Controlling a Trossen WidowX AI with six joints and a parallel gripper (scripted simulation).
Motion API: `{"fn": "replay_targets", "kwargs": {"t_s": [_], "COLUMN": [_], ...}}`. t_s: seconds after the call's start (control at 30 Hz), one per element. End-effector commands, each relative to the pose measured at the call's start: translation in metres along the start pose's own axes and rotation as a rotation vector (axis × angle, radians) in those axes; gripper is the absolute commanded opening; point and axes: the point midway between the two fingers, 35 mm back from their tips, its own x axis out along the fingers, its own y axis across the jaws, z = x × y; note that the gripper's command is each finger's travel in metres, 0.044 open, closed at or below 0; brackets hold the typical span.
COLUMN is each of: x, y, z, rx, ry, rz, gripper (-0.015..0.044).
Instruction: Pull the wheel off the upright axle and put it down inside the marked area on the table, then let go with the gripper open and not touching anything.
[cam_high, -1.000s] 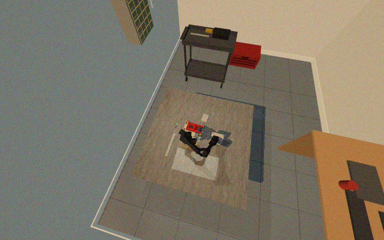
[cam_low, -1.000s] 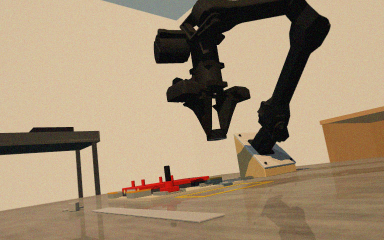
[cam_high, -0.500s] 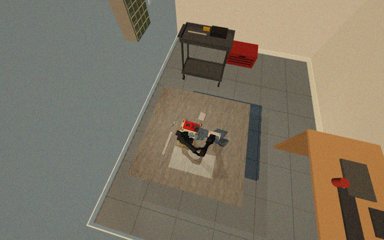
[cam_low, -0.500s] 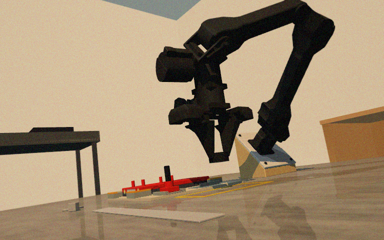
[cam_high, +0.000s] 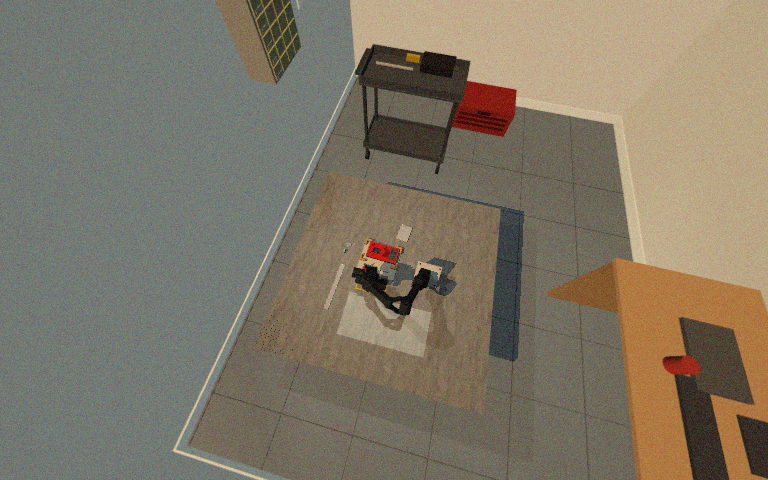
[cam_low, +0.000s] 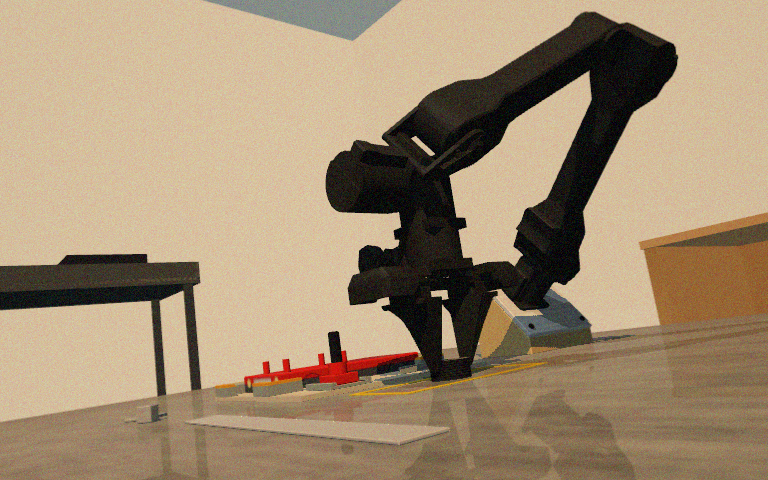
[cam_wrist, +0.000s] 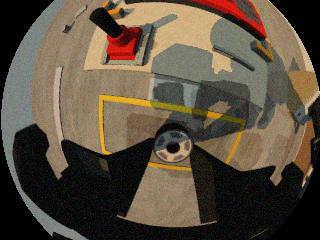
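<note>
The wheel, a dark tyre with a silver spoked hub, is pinched between my fingertips. My gripper is shut on it and points down. The wheel is level, at the table top or barely above it; contact is hard to tell. It is over the marked area, a yellow outline, whose near line shows between the fingers in the wrist view. The fingers hide part of the outline. The upright black axle stands bare on its red block, apart from the gripper.
A red car body lies on the beige board beyond the outline. A pale strip lies to one side. The arm's wedge base stands behind the gripper in the exterior view.
</note>
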Motion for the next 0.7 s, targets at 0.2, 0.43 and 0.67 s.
{"fn": "replay_targets", "kwargs": {"t_s": [0.2, 0.43, 0.67], "x": [0.0, -0.044, -0.057], "y": [0.0, 0.001, -0.004], "z": [0.0, 0.001, 0.006], "rx": [-0.002, 0.001, 0.01], "ry": [0.0, -0.001, -0.002], "rz": [-0.002, 0.005, 0.011], "gripper": [0.0263, 0.03, 0.0352]}}
